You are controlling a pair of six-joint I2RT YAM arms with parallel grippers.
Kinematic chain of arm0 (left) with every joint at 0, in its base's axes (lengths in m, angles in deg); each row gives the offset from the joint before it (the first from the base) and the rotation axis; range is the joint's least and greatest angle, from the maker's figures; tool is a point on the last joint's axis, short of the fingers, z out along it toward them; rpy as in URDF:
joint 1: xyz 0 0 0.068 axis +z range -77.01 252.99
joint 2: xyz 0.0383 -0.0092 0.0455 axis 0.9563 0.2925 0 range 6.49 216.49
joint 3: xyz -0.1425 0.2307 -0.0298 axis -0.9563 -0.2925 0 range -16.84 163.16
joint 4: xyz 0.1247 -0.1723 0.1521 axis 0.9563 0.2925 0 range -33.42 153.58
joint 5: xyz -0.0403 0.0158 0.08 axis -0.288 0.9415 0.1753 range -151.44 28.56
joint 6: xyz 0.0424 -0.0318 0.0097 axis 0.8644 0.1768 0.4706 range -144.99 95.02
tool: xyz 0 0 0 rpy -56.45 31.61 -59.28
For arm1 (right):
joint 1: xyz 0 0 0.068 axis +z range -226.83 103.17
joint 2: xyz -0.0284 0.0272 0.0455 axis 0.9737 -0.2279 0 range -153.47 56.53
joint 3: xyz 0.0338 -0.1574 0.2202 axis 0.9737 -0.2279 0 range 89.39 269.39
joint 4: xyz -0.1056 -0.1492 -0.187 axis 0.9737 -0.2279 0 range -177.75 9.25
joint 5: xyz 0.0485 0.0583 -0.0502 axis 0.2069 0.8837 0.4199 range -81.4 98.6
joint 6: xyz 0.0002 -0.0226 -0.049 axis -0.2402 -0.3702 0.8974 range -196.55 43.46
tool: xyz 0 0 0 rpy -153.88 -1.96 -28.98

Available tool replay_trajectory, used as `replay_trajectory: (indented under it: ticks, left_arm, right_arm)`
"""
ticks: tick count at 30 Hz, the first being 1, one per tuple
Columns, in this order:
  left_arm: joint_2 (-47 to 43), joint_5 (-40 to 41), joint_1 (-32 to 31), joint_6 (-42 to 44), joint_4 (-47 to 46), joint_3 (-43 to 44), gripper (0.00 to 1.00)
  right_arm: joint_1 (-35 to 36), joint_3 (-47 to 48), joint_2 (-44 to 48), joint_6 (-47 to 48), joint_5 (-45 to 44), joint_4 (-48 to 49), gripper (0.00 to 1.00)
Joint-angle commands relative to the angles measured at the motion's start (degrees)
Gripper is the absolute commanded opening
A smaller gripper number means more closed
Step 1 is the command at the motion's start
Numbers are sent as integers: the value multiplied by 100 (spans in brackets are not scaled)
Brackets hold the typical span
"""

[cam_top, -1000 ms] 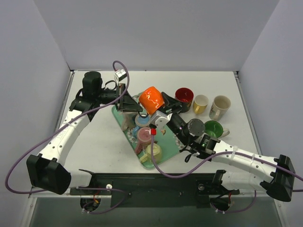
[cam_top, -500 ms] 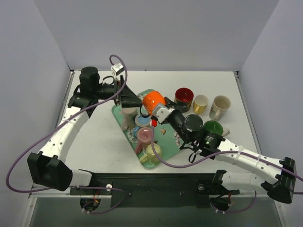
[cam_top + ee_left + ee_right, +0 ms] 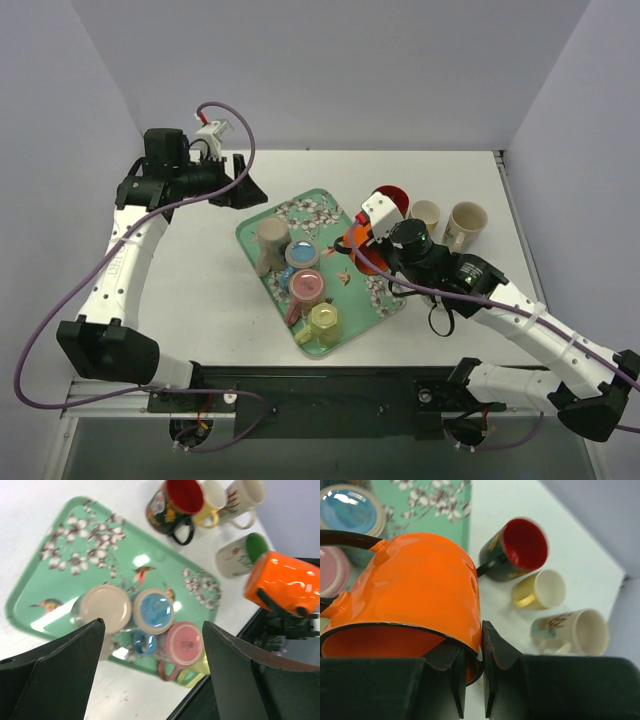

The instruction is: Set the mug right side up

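Observation:
The orange mug (image 3: 420, 590) hangs over the right edge of the green flowered tray (image 3: 300, 210), tipped on its side with its mouth toward my right wrist. My right gripper (image 3: 481, 627) is shut on the mug's rim, one finger inside the wall and one outside. From above, the mug (image 3: 353, 250) is mostly hidden under that wrist, near my right gripper (image 3: 365, 240). The left wrist view shows the mug (image 3: 285, 582) at the far right. My left gripper (image 3: 245, 185) stands open and empty, raised past the tray's far left corner.
Several upside-down mugs stand on the tray: beige (image 3: 272, 240), blue (image 3: 302, 255), pink (image 3: 307, 285), yellow-green (image 3: 323, 320). Upright on the table right of the tray are a dark red-lined mug (image 3: 393, 197), a yellow mug (image 3: 425, 215) and a cream mug (image 3: 466, 222). A green-lined mug (image 3: 240, 555) stands upright too.
My left gripper opened, let go of the orange mug and drew back to the far left. My right gripper shut on the mug's rim and carried it rightward.

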Motion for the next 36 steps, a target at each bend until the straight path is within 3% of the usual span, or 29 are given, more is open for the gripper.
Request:
replay_trajectory:
  ticks: [1, 6, 13, 19, 27, 29, 32, 33, 36]
  left_arm:
    - [-59, 805, 171, 1117, 351, -311, 90]
    - [73, 656, 215, 1117, 193, -531, 90]
    - [29, 673, 224, 1327, 78, -856, 90]
    - [20, 709, 215, 1398, 52, -936, 90]
    - [117, 612, 145, 1916, 271, -1050, 90]
    - [187, 690, 57, 2197, 560, -1024, 90]
    - [266, 866, -110, 2767, 772, -1067, 90]
    - [266, 1084, -224, 2874, 773, -1102, 90]
    - [144, 1744, -540, 3163, 475, -1445, 90]
  right_arm:
    - [-5, 309, 200, -2225, 623, -1939, 0]
    - [38, -542, 155, -3905, 1213, -2705, 0]
    - [364, -1790, 674, -5330, 836, -2697, 0]
    - [136, -2380, 473, -5833, 1002, -2689, 0]
    - [-479, -2732, 244, -5640, 1055, -2337, 0]
    - [-567, -2724, 226, -5640, 1020, -2319, 6]
    - [-577, -2627, 173, -5596, 1099, -2398, 28]
    - [-559, -2592, 182, -5596, 1117, -2407, 32]
    - [-550, -2347, 270, -5526, 1091, -2529, 55]
